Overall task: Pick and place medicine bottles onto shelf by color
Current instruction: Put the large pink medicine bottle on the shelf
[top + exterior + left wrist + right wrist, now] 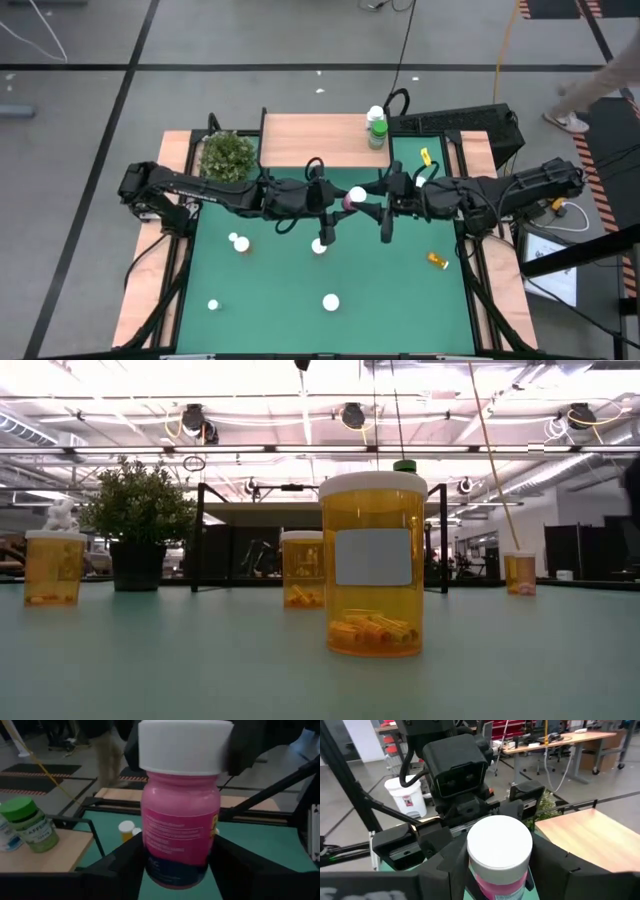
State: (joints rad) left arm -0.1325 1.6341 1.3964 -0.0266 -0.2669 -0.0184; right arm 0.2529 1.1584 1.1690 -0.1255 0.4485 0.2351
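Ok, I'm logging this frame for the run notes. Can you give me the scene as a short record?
held item: pink bottle, white cap
left claw: shut on the pink bottle's body
right claw: at the pink bottle's cap, grip unclear
shelf: green-capped bottle at its right end
green mat: orange bottle lying on its side, right part

Pink medicine bottle (180,827) — white cap, upright, raised above the mat at centre, held at its lower body.

Shelf (320,140) — light wood, at the table's far edge; at its right end stand a green-capped bottle (377,133) and a white-capped one (375,113).

On the mat stand four white-capped bottles: (240,243), (319,246), (213,305), (331,302). An orange bottle (437,260) lies on its side at right.
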